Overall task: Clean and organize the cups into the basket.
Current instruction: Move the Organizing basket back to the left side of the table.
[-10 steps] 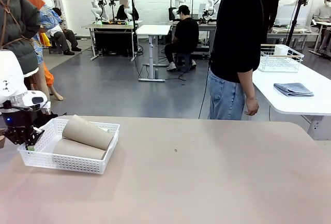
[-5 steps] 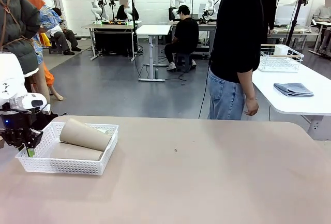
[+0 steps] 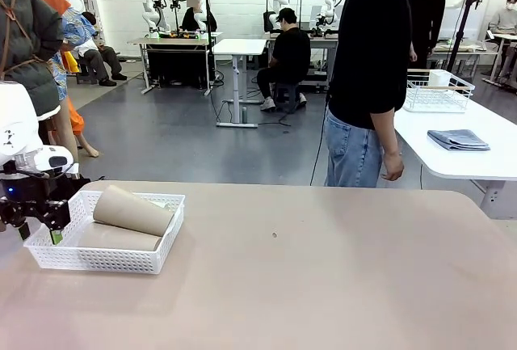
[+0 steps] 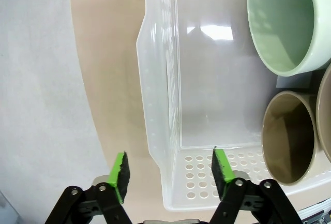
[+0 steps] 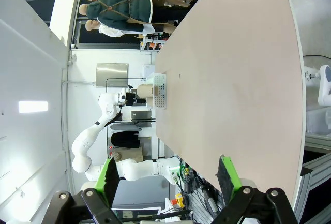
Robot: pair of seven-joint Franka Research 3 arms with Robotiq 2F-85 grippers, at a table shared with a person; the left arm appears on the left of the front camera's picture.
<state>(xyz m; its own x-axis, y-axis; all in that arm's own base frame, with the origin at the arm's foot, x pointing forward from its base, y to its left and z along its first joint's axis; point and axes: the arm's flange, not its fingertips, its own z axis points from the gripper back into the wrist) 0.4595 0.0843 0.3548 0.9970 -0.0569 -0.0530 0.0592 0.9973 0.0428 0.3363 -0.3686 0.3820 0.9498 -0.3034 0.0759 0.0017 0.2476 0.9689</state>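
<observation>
A wide tan surface [image 3: 307, 269] fills the lower half of the front view. At the lower left of the frame sits a shallow white basket [image 3: 105, 258] with perforated walls. Inside it lie two tan-brown cups [image 3: 133, 210] on their sides, one resting on top of the other, their long axes running across the basket from left to right in the frame. A pale green cup [image 4: 282, 19] shows at the upper right of the left wrist view, its open mouth facing the camera, with the mouth of a brown cup [image 4: 288, 136] below it at the lower right. All three cups lie in the basket.

The left gripper [image 3: 36, 231] hangs at the far left edge of the front view, over the basket's left end. In the left wrist view its green-padded fingers stand apart on either side of the basket's end wall [image 4: 165, 151], not pressing on it and holding nothing. The cups lie to the right of this gripper, deeper in the basket.

The right gripper [image 5: 168, 175] sits at the bottom of the right wrist view with its fingers wide apart and empty, well away from the basket, so the left arm is much the nearer.

A person [image 3: 371, 75] in a black top and jeans stands beyond the far edge of the surface, upper right of centre, hands off the surface.
</observation>
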